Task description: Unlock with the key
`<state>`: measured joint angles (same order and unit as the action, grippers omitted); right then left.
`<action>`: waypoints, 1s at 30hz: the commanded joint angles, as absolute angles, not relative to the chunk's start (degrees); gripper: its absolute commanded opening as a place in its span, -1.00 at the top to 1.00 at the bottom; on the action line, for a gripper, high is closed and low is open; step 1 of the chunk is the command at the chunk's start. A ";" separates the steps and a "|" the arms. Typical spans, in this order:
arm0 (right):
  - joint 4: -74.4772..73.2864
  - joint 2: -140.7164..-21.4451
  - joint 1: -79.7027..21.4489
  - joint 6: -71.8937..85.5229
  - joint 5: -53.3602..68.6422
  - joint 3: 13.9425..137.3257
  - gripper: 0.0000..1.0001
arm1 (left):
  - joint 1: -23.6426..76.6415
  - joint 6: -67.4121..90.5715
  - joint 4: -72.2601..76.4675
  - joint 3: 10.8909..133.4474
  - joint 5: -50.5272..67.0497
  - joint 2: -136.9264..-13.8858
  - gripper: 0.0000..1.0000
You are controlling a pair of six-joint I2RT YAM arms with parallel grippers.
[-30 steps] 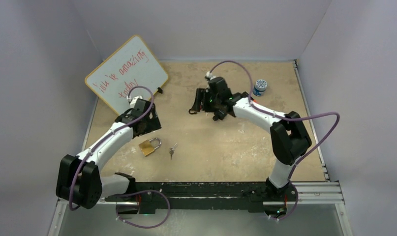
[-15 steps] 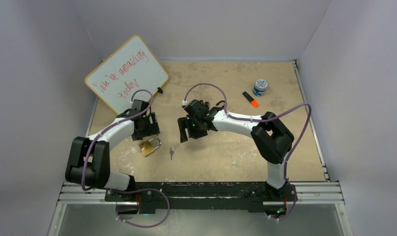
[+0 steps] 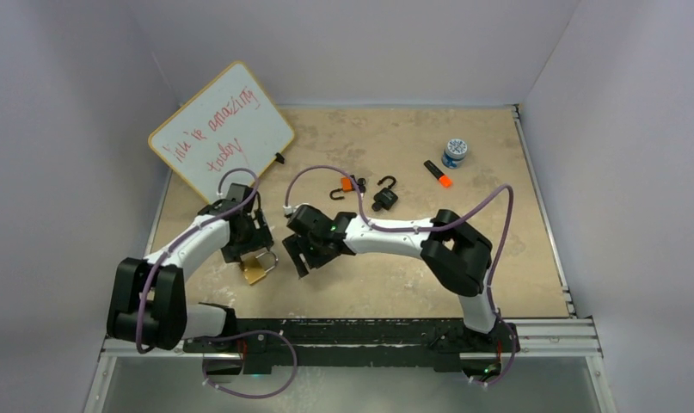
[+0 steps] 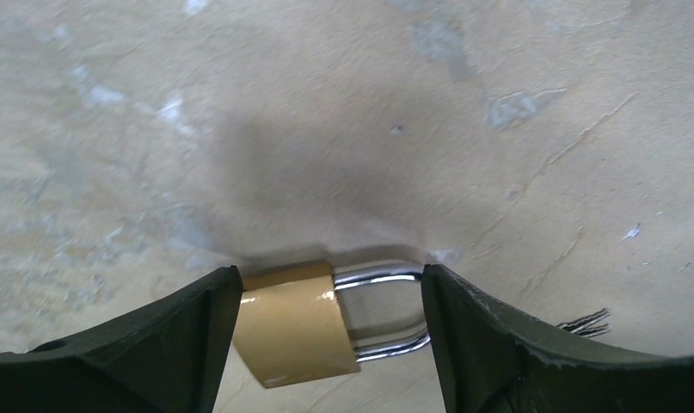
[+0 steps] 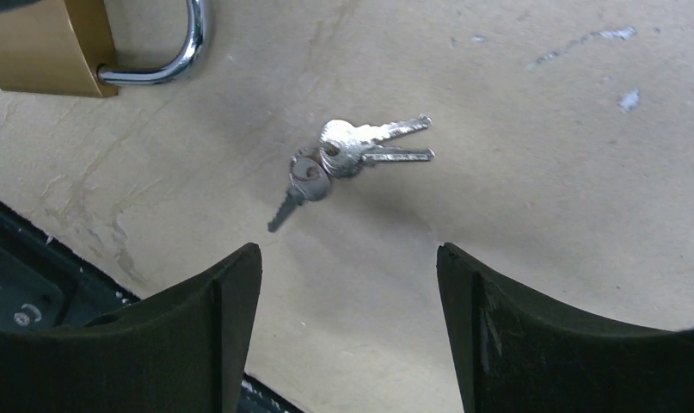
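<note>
The fingers (image 4: pixel 145 353) of the left gripper (image 4: pixel 330 340) pinch the brass padlock (image 4: pixel 291 331) end to end, 1 pad against the brass body and the other against the bend of the steel shackle (image 4: pixel 386 310). The lock lies flat on the mottled table (image 4: pixel 463 129). The right gripper (image 5: pixel 347 258) hangs just beside it with its 2 fingers (image 5: pixel 197 335) spread wide and touching nothing. The 3 small silver keys (image 5: pixel 343 159) lie joined in a bunch on the table just beyond its fingertips. From above, both wrists crowd together near the front edge. Well behind them lie an open black padlock (image 3: pixel 384 196), an orange highlighter (image 3: pixel 439 174) and a small jar (image 3: pixel 455 152). A whiteboard (image 3: pixel 221 129) leans at the far left.
</note>
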<state>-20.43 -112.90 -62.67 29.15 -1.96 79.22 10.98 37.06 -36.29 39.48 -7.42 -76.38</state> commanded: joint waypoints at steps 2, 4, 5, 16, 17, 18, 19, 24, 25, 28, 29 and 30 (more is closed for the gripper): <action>-20.07 -115.80 -65.32 28.41 -9.80 82.64 -0.52 | 10.63 43.86 -40.98 38.23 -13.08 -70.48 -0.63; -20.40 -117.29 -65.80 29.06 -11.81 83.51 -0.51 | 10.61 44.41 -40.86 38.17 -14.33 -69.59 -0.67; -20.62 -117.86 -65.88 29.60 -12.95 84.01 -0.51 | 10.57 44.72 -41.10 38.41 -15.48 -69.53 -0.69; -29.07 -121.42 -66.35 35.11 -22.23 86.59 -0.12 | 10.02 45.38 -38.74 38.39 -14.74 -73.50 -0.74; -29.56 -120.77 -66.36 35.58 -21.94 85.82 -0.06 | 10.02 45.79 -38.79 37.97 -14.42 -72.62 -0.72; -29.15 -119.41 -66.34 35.69 -20.85 84.38 -0.01 | 10.02 46.12 -38.61 37.38 -14.40 -71.73 -0.71; -28.62 -118.48 -66.31 35.68 -20.28 83.10 0.04 | 10.02 46.28 -38.26 36.57 -14.49 -70.75 -0.71; -30.11 -116.43 -66.35 35.68 -20.42 80.84 0.50 | 10.02 46.32 -36.13 34.11 -11.55 -70.05 -0.66; -30.27 -116.21 -66.24 35.32 -20.89 80.64 0.62 | 10.02 46.44 -35.97 33.91 -10.50 -70.26 -0.65; -29.81 -115.15 -66.14 34.36 -21.89 79.69 0.85 | 10.02 47.33 -35.61 33.11 -7.32 -70.42 -0.63; -29.85 -114.82 -66.03 34.24 -22.15 79.45 0.90 | 10.02 47.78 -35.72 32.91 -6.41 -70.30 -0.62; -29.70 -114.45 -65.83 34.21 -22.25 79.06 0.96 | 10.02 48.34 -35.93 32.76 -5.44 -70.12 -0.62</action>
<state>-25.12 -115.98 -66.37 34.61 -20.05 81.58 10.46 46.04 -36.38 34.09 -10.15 -70.59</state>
